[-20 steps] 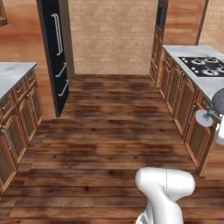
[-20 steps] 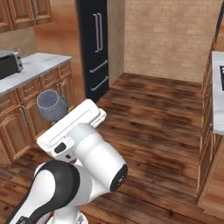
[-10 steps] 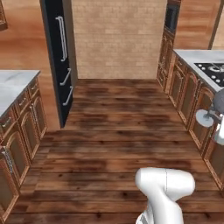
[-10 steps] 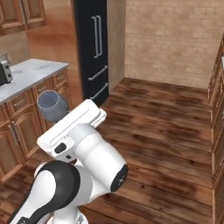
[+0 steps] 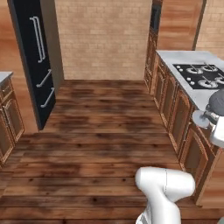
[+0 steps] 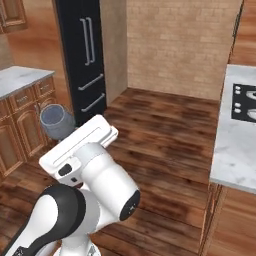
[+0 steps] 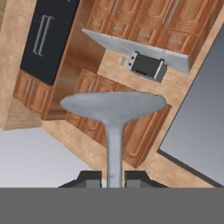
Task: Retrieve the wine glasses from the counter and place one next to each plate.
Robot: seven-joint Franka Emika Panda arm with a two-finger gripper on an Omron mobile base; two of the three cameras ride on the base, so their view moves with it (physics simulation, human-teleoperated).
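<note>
One wide stretch of dark plank floor (image 5: 100, 131) lies ahead of us, matte and knotted, between brown panelled cabinets (image 5: 175, 109) and a tall black fridge (image 5: 33, 61) with slim steel handles; a pale brick wall (image 5: 103, 39) closes the far end. On our right runs a grey-white marble top (image 5: 183, 59) with a black hob (image 5: 199, 74) set in it, and a second marble top (image 6: 20, 79) shows to our left in the right base view. We see no plates from here, so we judge this a carry across the room.

We hold one wine glass (image 6: 56, 121) out beside our white arm (image 6: 95, 175), its rounded bluish-grey bowl translucent and smooth, and we judge that keeps it clear of the cabinets on both sides. In the hand view its thin stem runs up to the round foot (image 7: 113, 107), and our gripper (image 7: 113, 178) has its jaws clamped on that stem, the dark fingertips (image 7: 90, 178) pressed close either side. We judge the narrow stem to be the only part that suits so small a grip.
</note>
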